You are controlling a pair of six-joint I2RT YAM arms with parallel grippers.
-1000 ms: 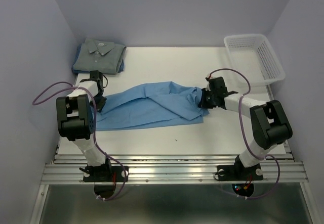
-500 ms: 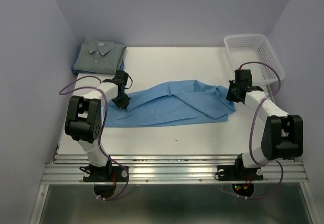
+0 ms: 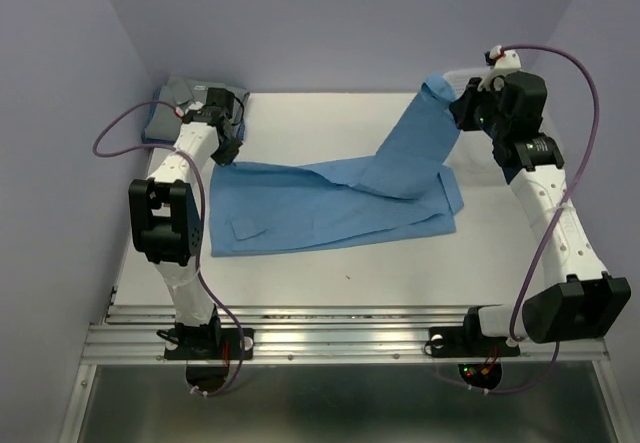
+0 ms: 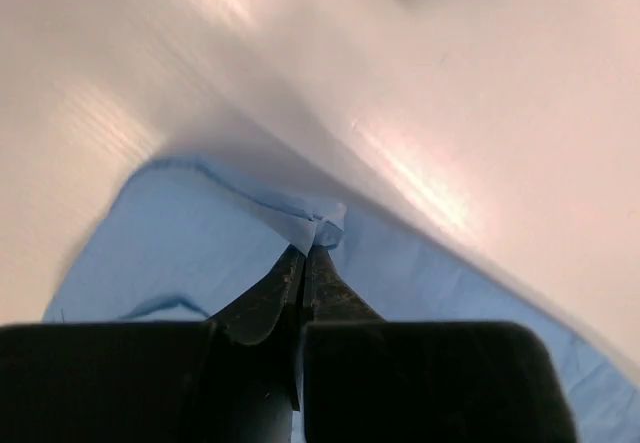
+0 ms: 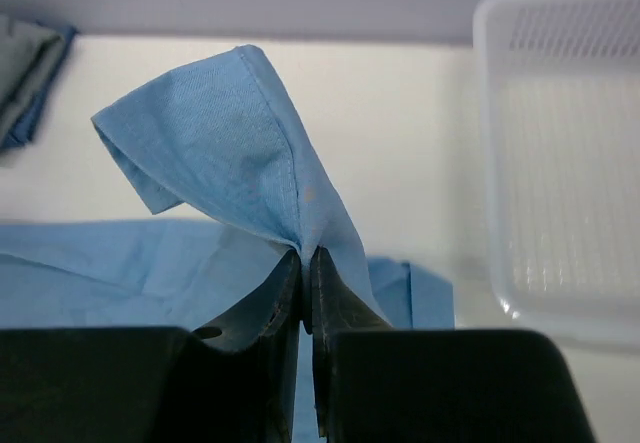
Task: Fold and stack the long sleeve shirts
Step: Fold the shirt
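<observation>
Step, apparently: spreading light blue shirt [image 3: 330,208] | left gripper [image 4: 308,253] clenched on low corner | right gripper [image 5: 305,255] clenched on raised edge | next likely needs: lowering it taut.

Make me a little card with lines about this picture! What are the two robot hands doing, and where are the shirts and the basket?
Left hand: shut on an edge of the blue shirt, low near the table
Right hand: shut on another part of the blue shirt, held up high
Blue shirt: mostly spread flat, one part pulled up
Grey shirt: folded, far left corner
Basket: white, far right corner
</observation>
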